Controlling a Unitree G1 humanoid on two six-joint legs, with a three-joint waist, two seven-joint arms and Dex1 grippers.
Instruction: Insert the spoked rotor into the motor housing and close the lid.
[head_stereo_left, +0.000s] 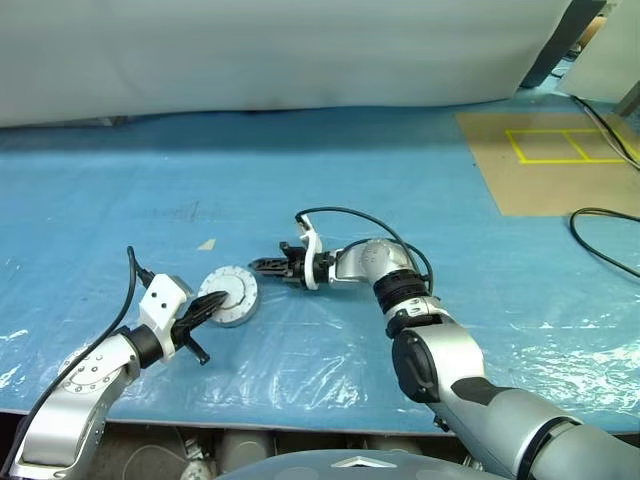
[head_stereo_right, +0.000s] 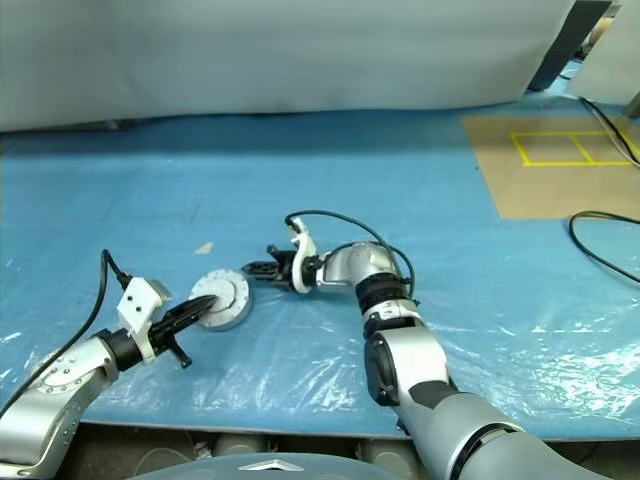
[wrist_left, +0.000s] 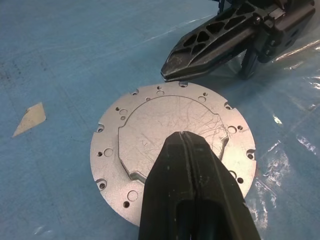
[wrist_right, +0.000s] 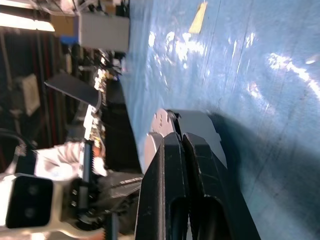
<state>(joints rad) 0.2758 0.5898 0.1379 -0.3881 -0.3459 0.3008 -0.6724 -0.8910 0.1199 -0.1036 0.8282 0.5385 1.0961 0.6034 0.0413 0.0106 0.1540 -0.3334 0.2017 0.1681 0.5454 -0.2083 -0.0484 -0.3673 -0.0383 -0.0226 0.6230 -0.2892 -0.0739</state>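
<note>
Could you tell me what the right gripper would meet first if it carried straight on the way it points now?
Most likely the lid atop the motor housing: the shut right gripper points left at its near edge, though depth is uncertain.

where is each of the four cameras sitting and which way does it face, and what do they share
Left eye view: on the head, looking forward and down at the blue table; both arms show.
Right eye view: same head, same scene, set slightly aside.
Left wrist view: on the left arm, looking down along the shut left gripper onto the lid.
Right wrist view: on the right arm, looking sideways along the shut right gripper.
Shared: the lid lies between both grippers in all views; the left wrist view also catches the right gripper.
</note>
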